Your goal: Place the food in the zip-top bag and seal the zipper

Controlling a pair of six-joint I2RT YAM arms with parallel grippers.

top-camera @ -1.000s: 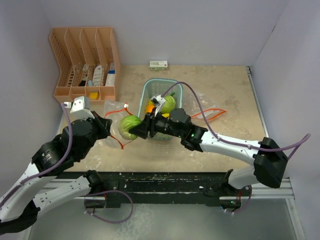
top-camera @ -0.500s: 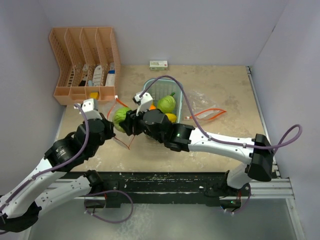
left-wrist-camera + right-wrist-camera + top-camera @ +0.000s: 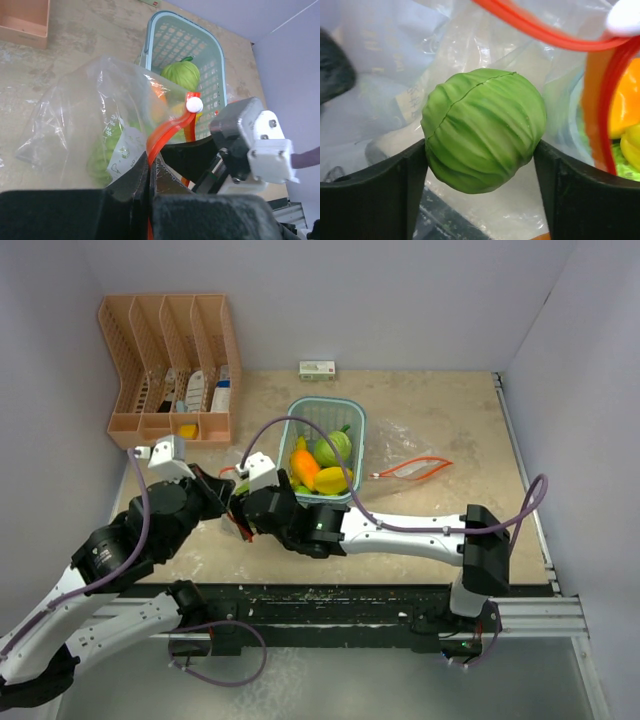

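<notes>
Right pincer (image 3: 480, 165) now inside zip-top bag (image 3: 90, 115), fingers flanking cabbage (image 3: 484, 129)

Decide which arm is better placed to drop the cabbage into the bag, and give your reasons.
The right. The right gripper has the cabbage between its fingers, already inside the bag. The left gripper is busy, shut on the bag's orange zipper.

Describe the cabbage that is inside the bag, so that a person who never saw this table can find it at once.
Start at the turquoise basket in the middle of the table, then go to the clear zip-top bag with an orange zipper beside it. The cabbage sits in that bag's mouth, between the fingers of the right hand. The other cabbage lies in the basket with the fruits.
</notes>
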